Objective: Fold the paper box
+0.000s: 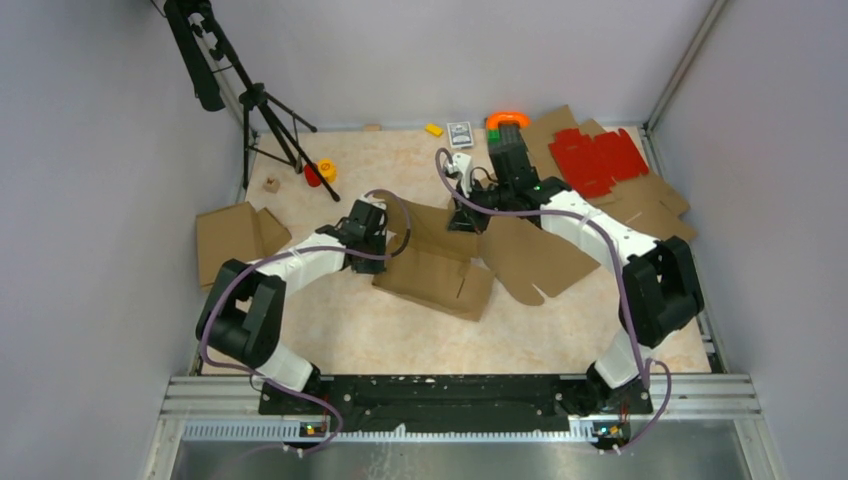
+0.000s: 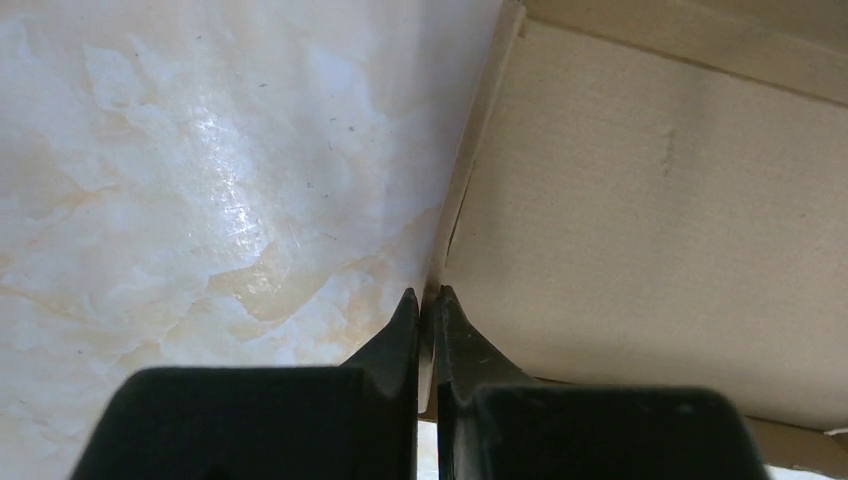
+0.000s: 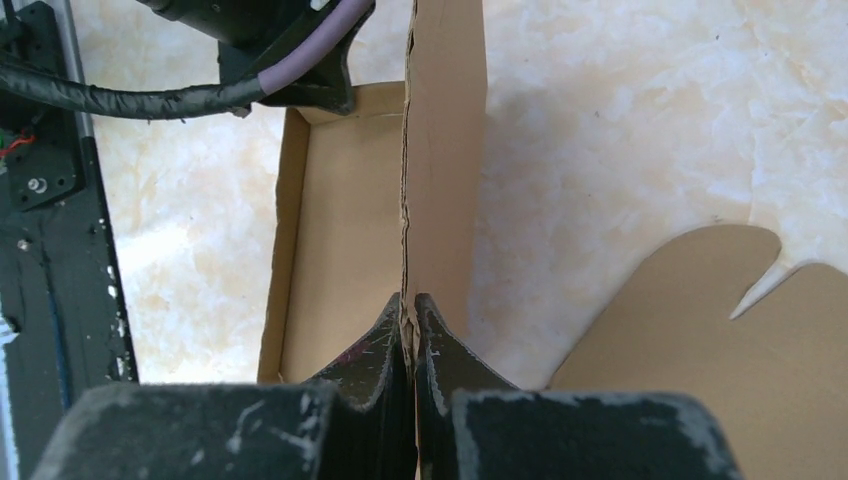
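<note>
The paper box (image 1: 440,272) is a large brown cardboard piece in the middle of the table, partly folded, with a separate rounded-tab sheet lying flat to the right. My left gripper (image 1: 388,243) is shut on the box's left wall edge; in the left wrist view its tips (image 2: 428,300) pinch that edge beside the panel (image 2: 640,220). My right gripper (image 1: 463,215) is shut on the box's far wall; in the right wrist view its tips (image 3: 410,305) clamp the upright wall (image 3: 445,150), with the box floor (image 3: 345,250) to the left.
A red die-cut sheet (image 1: 598,157) lies on flat cardboard (image 1: 655,205) at the back right. Another flat cardboard piece (image 1: 235,235) lies at the left. A black tripod (image 1: 265,110) stands at the back left. Small items (image 1: 459,132) sit along the back wall.
</note>
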`<state>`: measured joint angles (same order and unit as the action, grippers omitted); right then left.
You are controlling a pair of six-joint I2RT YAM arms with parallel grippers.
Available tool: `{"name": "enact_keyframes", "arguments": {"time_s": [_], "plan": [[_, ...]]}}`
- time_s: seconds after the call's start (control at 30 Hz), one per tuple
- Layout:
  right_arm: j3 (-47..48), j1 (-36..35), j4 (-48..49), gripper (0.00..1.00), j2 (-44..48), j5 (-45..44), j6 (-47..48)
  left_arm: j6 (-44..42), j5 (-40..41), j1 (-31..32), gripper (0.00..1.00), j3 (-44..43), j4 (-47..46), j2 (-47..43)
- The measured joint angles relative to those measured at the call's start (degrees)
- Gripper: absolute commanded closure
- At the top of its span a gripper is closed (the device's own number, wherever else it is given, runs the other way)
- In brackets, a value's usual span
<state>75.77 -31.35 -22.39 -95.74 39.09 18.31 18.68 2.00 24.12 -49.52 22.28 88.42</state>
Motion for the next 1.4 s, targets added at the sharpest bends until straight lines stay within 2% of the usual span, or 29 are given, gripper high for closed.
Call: {"name": "enact_keyframes", "arguments": {"time_s": [0.3, 0.37, 0.47, 0.53, 0.6, 0.8, 0.97, 1.23, 1.4], "plan": [[-6.88, -0.63, 6.99, 1.0, 3.02, 1.86, -9.18, 1.4, 5.42, 2.36, 1.0, -1.05, 1.66, 0.72], [-8.52, -0.63, 9.2, 0.85, 3.26, 2.21, -11.02, 1.81, 6.54, 2.82, 1.0, -1.05, 1.79, 0.72], [-9.44, -0.66, 10.27, 0.76, 3.45, 1.62, -13.03, 2.34, 7.28, 3.48, 1.0, -1.05, 1.77, 0.72], [-9.66, -0.68, 10.62, 0.6, 3.5, 0.98, -14.45, 2.45, 7.56, 3.82, 1.0, -0.98, 1.68, 0.68], [-10.21, -0.61, 11.21, 0.48, 3.67, 1.01, -16.39, 2.43, 7.76, 4.11, 1.0, -0.7, 1.18, 0.55], [-11.39, 2.38, 14.43, 0.35, 3.98, 4.33, -22.05, 1.97, 6.97, 4.61, 1.0, 0.15, -0.81, 0.11], [-11.34, 5.2, 17.64, 0.32, 3.98, 7.52, -28.98, 1.01, 5.05, 5.14, 1.0, 0.59, -2.95, -0.04], [-9.2, 8.48, 27.76, 0.27, 2.89, 10.38, -45.46, -0.7, 3.82, 6.71, 1.0, 0.92, -4.9, -0.2], [-7.41, 10.58, 30.42, 0.25, 2.34, 10.08, -51.1, -1.29, 3.1, 7.45, 1.0, 0.98, -5.9, -0.37]]}}
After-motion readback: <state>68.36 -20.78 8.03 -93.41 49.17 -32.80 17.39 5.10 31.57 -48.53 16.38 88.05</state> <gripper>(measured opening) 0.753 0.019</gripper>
